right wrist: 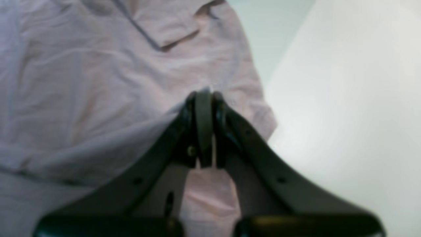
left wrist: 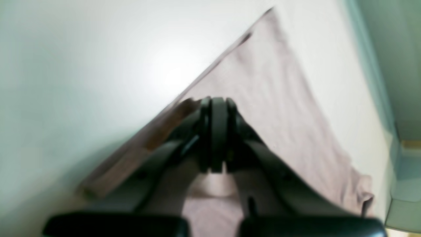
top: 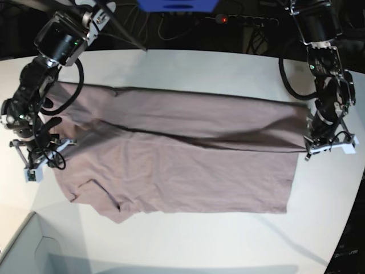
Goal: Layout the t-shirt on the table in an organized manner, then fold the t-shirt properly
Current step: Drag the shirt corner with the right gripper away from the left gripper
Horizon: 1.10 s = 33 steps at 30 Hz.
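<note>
Lying spread across the middle of the white counter [top: 188,240], the mauve t-shirt [top: 188,171] is pinched at both ends, the left hand [top: 311,147] clamped on its hem end near the counter's curved edge and the right hand [top: 50,149] clamped on cloth at the opposite, collar end.
</note>
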Available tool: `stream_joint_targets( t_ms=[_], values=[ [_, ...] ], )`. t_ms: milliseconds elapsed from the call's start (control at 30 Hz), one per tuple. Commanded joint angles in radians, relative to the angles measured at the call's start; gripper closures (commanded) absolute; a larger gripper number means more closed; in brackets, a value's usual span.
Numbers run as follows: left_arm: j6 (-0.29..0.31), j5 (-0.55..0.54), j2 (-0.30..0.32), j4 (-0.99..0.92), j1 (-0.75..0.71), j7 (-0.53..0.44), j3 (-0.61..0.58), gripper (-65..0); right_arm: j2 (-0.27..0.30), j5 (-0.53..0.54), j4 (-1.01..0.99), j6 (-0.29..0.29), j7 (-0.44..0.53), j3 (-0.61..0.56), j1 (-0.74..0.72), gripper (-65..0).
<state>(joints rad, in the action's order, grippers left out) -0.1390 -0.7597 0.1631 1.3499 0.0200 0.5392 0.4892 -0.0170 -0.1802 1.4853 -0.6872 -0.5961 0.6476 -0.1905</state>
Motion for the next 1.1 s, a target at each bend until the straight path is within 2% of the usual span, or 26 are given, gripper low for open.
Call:
stream_joint_targets(
  t_ms=[0, 167, 400, 500, 633, 1067],
  values=[
    [0.006, -0.007, 0.011, 0.016, 0.018, -0.021, 0.004, 0.0, -0.002, 0.011, 0.016, -0.011, 0.044, -0.004, -0.027, 0.0],
    [0.006, -0.007, 0.011, 0.016, 0.018, -0.021, -0.001, 0.0, -0.01, 0.008, 0.016, -0.011, 0.078, -0.093, -0.02, 0.0],
    [0.006, -0.007, 0.013, 0.016, 0.018, -0.021, 0.004, 0.0, -0.008, 0.006, -0.001, -0.011, 0.078, -0.15, -0.042, 0.0],
    [0.006, -0.007, 0.013, -0.003, 0.021, -0.021, 0.004, 0.0, -0.004, 0.005, -0.067, -0.011, 0.078, -0.15, -0.065, 0.0],
    [0.006, -0.01, 0.017, -0.049, 0.022, -0.021, 0.004, 0.0, 0.035, 0.005, -0.134, -0.011, 0.078, -0.154, -0.066, 0.0],
    [0.006, -0.007, 0.02, -0.076, 0.038, -0.023, 0.006, 0.0, 0.036, 0.005, -0.14, -0.011, 0.078, -0.153, -0.126, 0.0]
  ],
)
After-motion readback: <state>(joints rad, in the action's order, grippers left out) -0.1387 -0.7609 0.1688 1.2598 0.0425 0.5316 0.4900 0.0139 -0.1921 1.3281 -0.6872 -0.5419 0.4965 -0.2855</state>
